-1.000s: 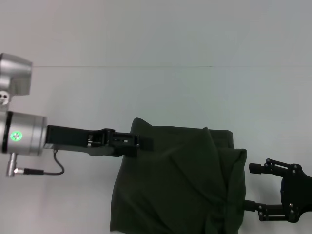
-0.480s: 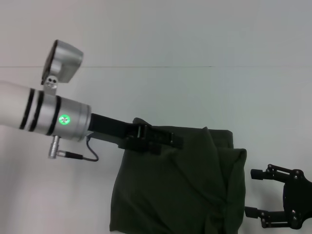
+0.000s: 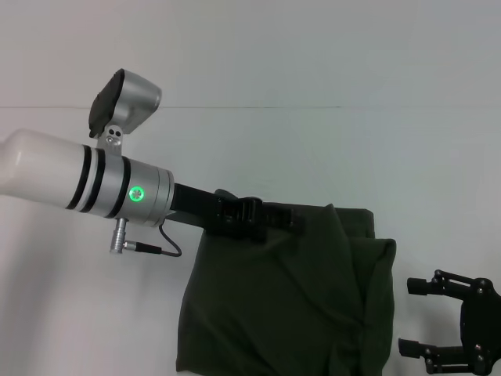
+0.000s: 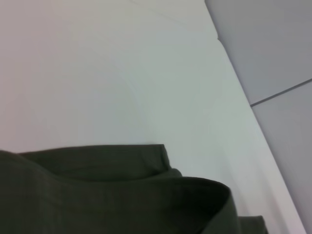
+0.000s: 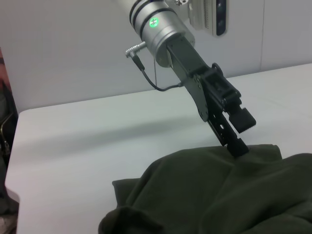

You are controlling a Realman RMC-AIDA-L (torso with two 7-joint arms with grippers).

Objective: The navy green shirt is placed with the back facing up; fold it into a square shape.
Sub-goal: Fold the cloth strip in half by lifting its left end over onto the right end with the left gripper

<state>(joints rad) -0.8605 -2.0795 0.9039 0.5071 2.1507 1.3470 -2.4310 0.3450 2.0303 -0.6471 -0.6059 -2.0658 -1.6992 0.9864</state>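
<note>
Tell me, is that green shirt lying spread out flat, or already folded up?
Folded, but untidily: the navy green shirt sits as a compact, lumpy bundle with layers overlapping along its right side, no sleeves spread out. The left gripper hovers above its far edge.

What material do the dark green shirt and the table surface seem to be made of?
The navy green shirt looks like soft matte woven or knit cloth, likely cotton: it bunches in limp folds without shine. The table looks like smooth white laminate or painted board, faintly glossy; which of the two cannot be told.

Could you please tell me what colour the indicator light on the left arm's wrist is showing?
Green: the small round light on the silver metal left wrist, clearest in the head view.
</note>
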